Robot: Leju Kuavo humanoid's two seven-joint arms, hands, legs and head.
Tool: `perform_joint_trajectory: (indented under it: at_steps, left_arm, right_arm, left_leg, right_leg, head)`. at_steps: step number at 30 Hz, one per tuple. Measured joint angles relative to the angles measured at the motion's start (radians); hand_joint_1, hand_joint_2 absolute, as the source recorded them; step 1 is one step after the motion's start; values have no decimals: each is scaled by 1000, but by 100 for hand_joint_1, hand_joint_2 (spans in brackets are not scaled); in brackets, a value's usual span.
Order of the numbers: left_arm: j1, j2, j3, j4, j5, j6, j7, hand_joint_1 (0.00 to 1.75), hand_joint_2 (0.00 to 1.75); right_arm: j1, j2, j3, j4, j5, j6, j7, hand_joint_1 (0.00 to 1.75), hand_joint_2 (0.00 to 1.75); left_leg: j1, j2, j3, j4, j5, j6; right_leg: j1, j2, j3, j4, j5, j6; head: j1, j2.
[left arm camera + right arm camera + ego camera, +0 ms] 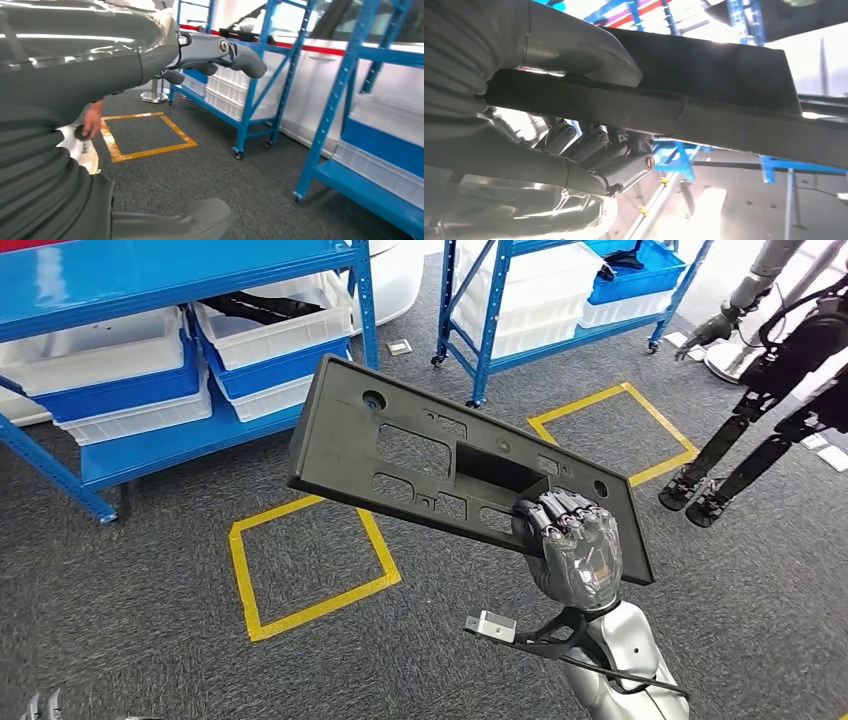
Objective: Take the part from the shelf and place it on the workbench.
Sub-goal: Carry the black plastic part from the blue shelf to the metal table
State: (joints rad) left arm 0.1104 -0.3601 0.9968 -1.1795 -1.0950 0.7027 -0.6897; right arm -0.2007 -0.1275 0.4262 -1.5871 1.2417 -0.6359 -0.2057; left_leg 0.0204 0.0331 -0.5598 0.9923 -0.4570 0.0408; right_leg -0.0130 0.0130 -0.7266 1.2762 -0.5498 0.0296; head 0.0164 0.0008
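Part (420,445) off the shelf (180,280), at centre, clasped at its 5 o'clock edge by the right hand (575,545); left hand (210,55) empty, fingers apart; workbench placement remains.

Matt black plastic part (440,455), faintly grainy, with moulded cut-outs; dull dark underside in the right wrist view (724,75). Glossy grey and dark plastic-looking right hand (572,545), on a smooth silver arm (620,670) with a metallic sheen. Shiny grey shell and ribbed matt cover on the left hand (75,60). Smooth blue painted metal shelves (365,300). Translucent white plastic bins (280,325), slightly glossy. Rough grey carpet floor (130,600), with smooth yellow tape (240,575) on it
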Motion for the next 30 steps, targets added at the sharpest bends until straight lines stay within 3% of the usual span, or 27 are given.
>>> perform_joint_trajectory:
  at_steps: [1, 2, 4, 6, 8, 9, 11, 13, 14, 15, 16, 17, 18, 20, 22, 24, 26, 28, 30]
  left_arm:
    - [-9, 0, 15, 8, -12, 0, 0, 0, 175]
    - [-19, 0, 32, 18, -27, 0, 0, 0, 175]
    - [-38, -1, 66, 40, -63, 0, 0, 0, 175]
    - [-54, -1, 99, 63, -99, 0, 2, 0, 175]
    - [-59, -1, 115, 83, -142, 0, 43, 0, 175]
    - [-44, -1, 105, 78, -188, 0, 103, 0, 175]
    - [18, -4, 23, 27, -337, 0, 354, 0, 175]
    - [76, -2, -141, -22, -449, 1, 772, 0, 175]
    - [92, 5, -244, -27, -466, 1, 1013, 0, 175]
    - [103, 16, -347, -25, -466, 1, 1229, 0, 175]
    - [114, 22, -444, -24, -458, 1, 1383, 0, 175]
    - [127, 23, -531, -30, -447, 0, 1464, 0, 175]
    - [141, 18, -611, -41, -435, 0, 1486, 0, 175]
    - [171, 5, -769, -69, -422, 0, 1449, 0, 175]
    - [190, -1, -896, -79, -409, 0, 1390, 0, 175]
    - [199, -9, -972, -81, -380, 0, 1313, 0, 175]
    - [201, -14, -1008, -80, -331, 0, 1185, 0, 175]
    - [201, -16, -1019, -74, -277, 0, 1012, 0, 175]
    - [200, -15, -1019, -64, -240, 0, 881, 0, 175]
  right_arm:
    - [3, -1, 1, 0, 6, 0, 4, 175, 175]
    - [5, -3, 2, -1, 11, 0, 10, 175, 175]
    - [4, -5, 3, -5, 20, 0, 21, 175, 175]
    - [1, -4, 7, -8, 28, 0, 30, 175, 175]
    - [-3, 1, 14, -6, 38, 0, 35, 175, 175]
    - [-6, 6, 20, -3, 43, 0, 37, 175, 175]
    - [-23, 20, 37, 5, 44, 1, 38, 175, 175]
    - [-44, 40, 55, 15, 40, 2, 38, 175, 175]
    - [-53, 49, 64, 21, 37, 3, 38, 175, 175]
    - [-60, 56, 71, 27, 38, 4, 40, 175, 175]
    - [-66, 64, 76, 32, 47, 6, 46, 175, 175]
    - [-69, 72, 80, 36, 64, 8, 53, 175, 175]
    - [-69, 80, 81, 40, 82, 9, 60, 175, 175]
    - [-66, 96, 81, 51, 105, 9, 62, 175, 175]
    - [-65, 110, 79, 64, 107, 9, 51, 175, 175]
    - [-65, 121, 77, 73, 98, 14, 34, 175, 175]
    - [-70, 130, 76, 81, 73, 29, 16, 175, 175]
    - [-81, 139, 75, 89, 40, 52, -2, 175, 175]
    - [-88, 146, 75, 98, 18, 69, -15, 175, 175]
  left_leg:
    - [0, 15, -1, 0, 0, -1]
    - [1, 28, 0, 0, -1, -3]
    - [1, 50, 3, 1, -4, -11]
    - [-3, 68, 7, 3, -7, -25]
    - [-3, 86, 11, 2, -8, -37]
    - [0, 87, 12, 5, -12, -44]
    - [8, 48, -2, 53, -52, -52]
    - [10, -11, -54, 176, -126, -54]
    - [8, -26, -84, 242, -154, -53]
    - [8, -33, -105, 285, -165, -52]
    - [8, -36, -110, 293, -157, -50]
    - [8, -38, -96, 262, -130, -46]
    - [8, -49, -68, 202, -95, -41]
    - [10, -105, -12, 80, -45, -32]
    - [6, -138, 5, 34, -36, -27]
    - [1, -111, 7, 25, -30, -19]
    - [2, -80, 11, 13, -21, -5]
    - [1, -47, 13, 7, -18, 2]
    - [-1, -14, 11, 8, -18, 2]
  right_leg:
    - [-4, -4, 8, -7, 7, 9]
    - [-9, -11, 37, -55, 27, 20]
    - [-13, -48, 119, -197, 72, 33]
    - [-7, -71, 160, -273, 91, 26]
    - [0, -54, 156, -276, 95, 11]
    - [-5, -41, 155, -276, 97, 4]
    - [-13, -11, 154, -279, 103, -15]
    - [-11, 13, 152, -280, 108, -28]
    - [-8, 20, 151, -280, 110, -31]
    - [-5, 29, 150, -280, 111, -33]
    - [-3, 39, 149, -279, 111, -33]
    - [-2, 51, 149, -278, 112, -34]
    - [-1, 64, 149, -276, 112, -33]
    - [3, 84, 144, -269, 112, -31]
    - [1, 105, 130, -264, 117, -20]
    - [-3, 126, 115, -264, 124, -4]
    - [0, 87, 90, -231, 108, 3]
    - [1, 22, 34, -121, 58, 3]
    - [-3, 1, -23, 0, 14, 8]
  head:
    - [0, 0]
    - [0, 0]
    - [1, 0]
    - [0, 0]
    - [-1, 0]
    - [-2, 0]
    - [-5, 0]
    - [-12, 0]
    - [-14, 0]
    - [-15, 0]
    - [-16, 0]
    - [-15, 0]
    - [-15, 0]
    - [-14, 0]
    - [-12, 0]
    - [-13, 0]
    - [-10, 0]
    - [-3, 0]
    - [0, 0]
